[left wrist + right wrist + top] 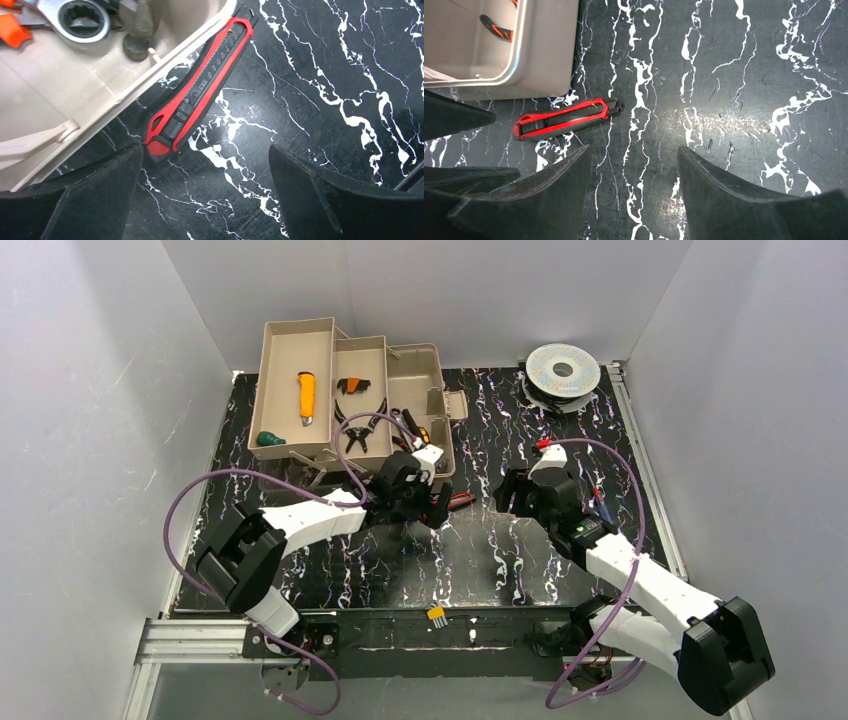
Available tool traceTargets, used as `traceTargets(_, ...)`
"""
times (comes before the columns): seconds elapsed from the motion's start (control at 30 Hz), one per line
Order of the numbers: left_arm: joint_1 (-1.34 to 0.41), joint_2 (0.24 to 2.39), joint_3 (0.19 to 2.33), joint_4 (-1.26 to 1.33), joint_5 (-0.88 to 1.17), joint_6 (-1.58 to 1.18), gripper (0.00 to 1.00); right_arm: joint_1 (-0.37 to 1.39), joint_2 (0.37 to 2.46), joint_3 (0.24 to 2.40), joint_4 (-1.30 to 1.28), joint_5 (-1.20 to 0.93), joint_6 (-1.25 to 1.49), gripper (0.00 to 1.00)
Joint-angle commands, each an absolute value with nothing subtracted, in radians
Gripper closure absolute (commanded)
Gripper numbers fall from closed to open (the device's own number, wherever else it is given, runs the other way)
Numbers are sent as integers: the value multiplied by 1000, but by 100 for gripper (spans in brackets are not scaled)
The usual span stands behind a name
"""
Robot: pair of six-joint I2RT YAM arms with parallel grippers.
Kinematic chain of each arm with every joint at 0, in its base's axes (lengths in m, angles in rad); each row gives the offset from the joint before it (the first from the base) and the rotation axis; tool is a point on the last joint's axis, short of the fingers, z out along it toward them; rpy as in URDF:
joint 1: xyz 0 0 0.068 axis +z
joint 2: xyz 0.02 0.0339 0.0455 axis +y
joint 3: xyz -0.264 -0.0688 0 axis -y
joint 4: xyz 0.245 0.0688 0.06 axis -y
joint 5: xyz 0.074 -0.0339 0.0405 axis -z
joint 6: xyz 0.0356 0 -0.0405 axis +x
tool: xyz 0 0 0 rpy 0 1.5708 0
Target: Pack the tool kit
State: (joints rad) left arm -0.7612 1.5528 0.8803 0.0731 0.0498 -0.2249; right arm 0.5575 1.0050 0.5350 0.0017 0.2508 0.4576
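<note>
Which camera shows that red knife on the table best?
The left wrist view: the red knife lies large and sharp beside the toolbox. The right wrist view shows it whole but smaller. The top view shows only a red tip beside the left gripper.

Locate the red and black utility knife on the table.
Left wrist view: the red knife lies on the table beside the outer wall of the tan toolbox, just ahead of the open left gripper.
</note>
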Motion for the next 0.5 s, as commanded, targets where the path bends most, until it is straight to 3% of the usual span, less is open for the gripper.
traceTargets(0.0, -741, 1610, 952, 39, 101, -128, 4, 555, 939, 561, 39, 255, 461, 29)
traceTargets(0.2, -742, 1743, 1066, -80, 154, -62, 12, 555, 923, 555, 35, 255, 461, 29)
traceTargets(0.47, -768, 1825, 1072, -108, 26, -24, 15, 555, 925, 551, 45, 251, 463, 29)
